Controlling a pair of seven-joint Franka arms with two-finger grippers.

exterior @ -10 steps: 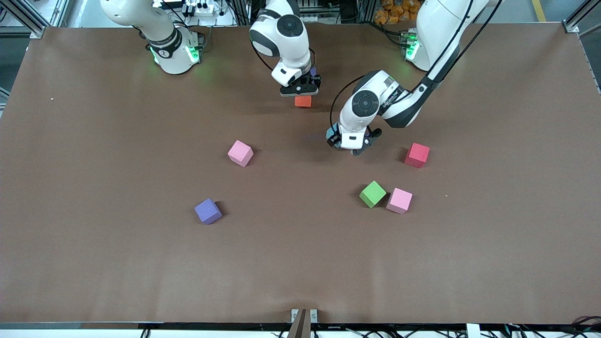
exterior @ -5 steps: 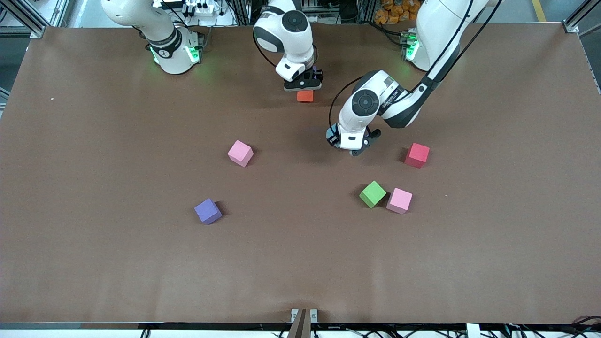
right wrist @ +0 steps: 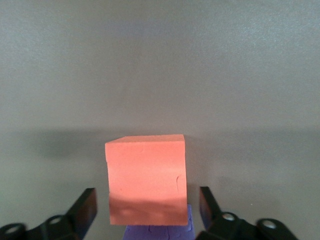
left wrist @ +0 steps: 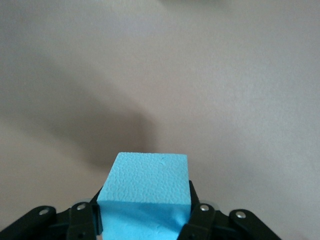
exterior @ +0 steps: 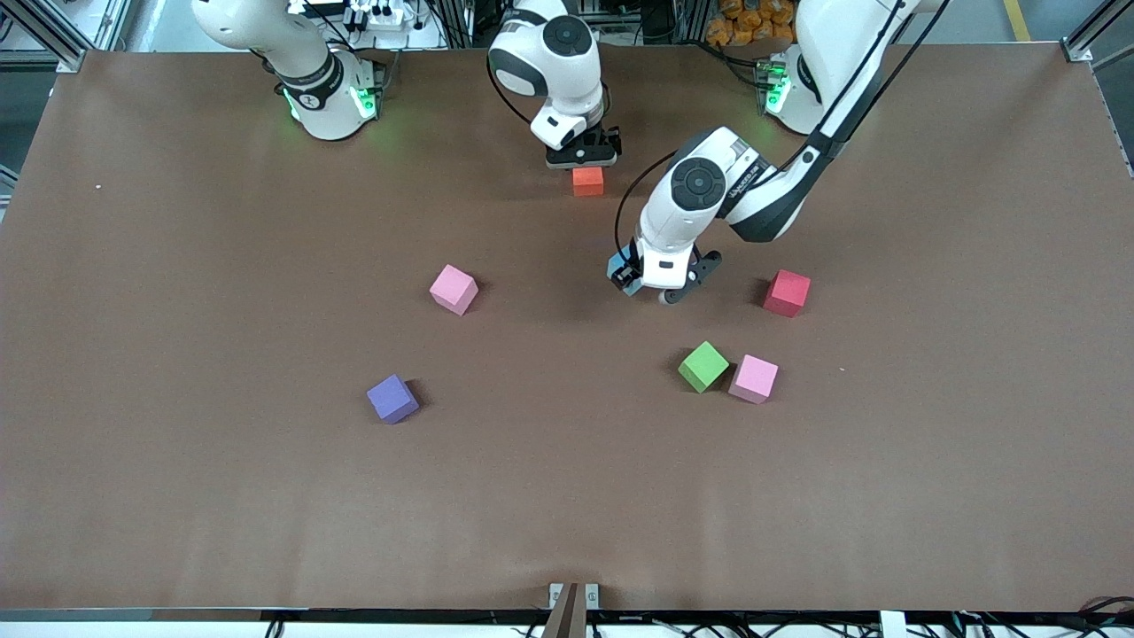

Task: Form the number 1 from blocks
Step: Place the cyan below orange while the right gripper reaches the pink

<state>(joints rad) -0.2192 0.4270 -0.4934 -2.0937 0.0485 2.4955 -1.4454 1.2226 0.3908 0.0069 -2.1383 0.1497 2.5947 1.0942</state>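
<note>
While my left fingers [left wrist: 145, 222] are clamping the light blue block [left wrist: 145, 192] by two opposite flat faces above the table [exterior: 221, 496], its light, soft foam is dimpling slightly. My right fingers [right wrist: 142, 210] are standing wide around the orange block [right wrist: 146, 180], resting near the arm bases.

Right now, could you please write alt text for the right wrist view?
An orange foam cube sits between the open right gripper, whose fingers stand clear of its sides. A purple foam cube peeks out beneath it, on the bare brown table.
</note>
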